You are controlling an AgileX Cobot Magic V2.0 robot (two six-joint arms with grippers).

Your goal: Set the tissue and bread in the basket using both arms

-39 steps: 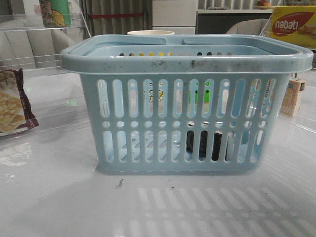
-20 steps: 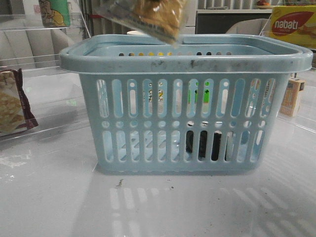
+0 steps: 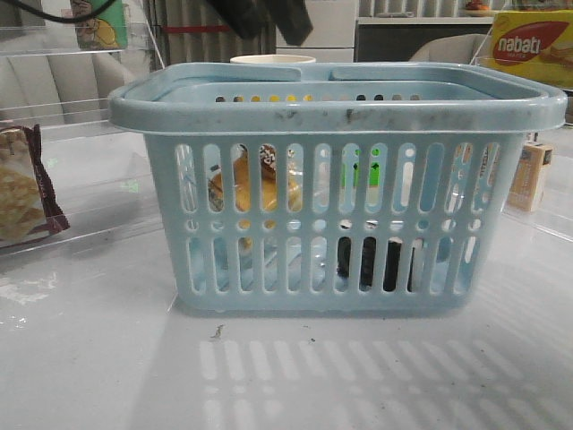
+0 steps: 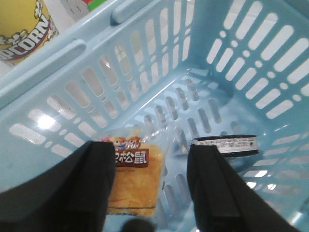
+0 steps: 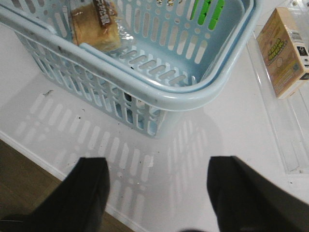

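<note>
The light-blue basket (image 3: 340, 112) stands mid-table. The bread (image 3: 261, 190), a golden loaf in a clear labelled wrapper, lies inside at the basket's left and shows through the slats. It also shows in the left wrist view (image 4: 136, 180) and the right wrist view (image 5: 94, 24). The tissue (image 3: 376, 264), a black pack, sits on the basket floor at the right and also shows in the left wrist view (image 4: 227, 144). My left gripper (image 3: 269, 20) hangs open and empty above the basket, directly over the bread (image 4: 152, 193). My right gripper (image 5: 157, 193) is open and empty over the table's front edge, outside the basket (image 5: 193, 96).
A maroon cracker bag (image 3: 22, 188) lies at the left. A yellow nabati box (image 3: 533, 45) stands at the back right. A small carton (image 5: 285, 50) stands right of the basket. A popcorn can (image 4: 21, 29) and a cup (image 3: 273, 60) stand behind it.
The bread came in above the basket rim half a second ago and now lies inside the basket. My left gripper has let go of it and is open above.
</note>
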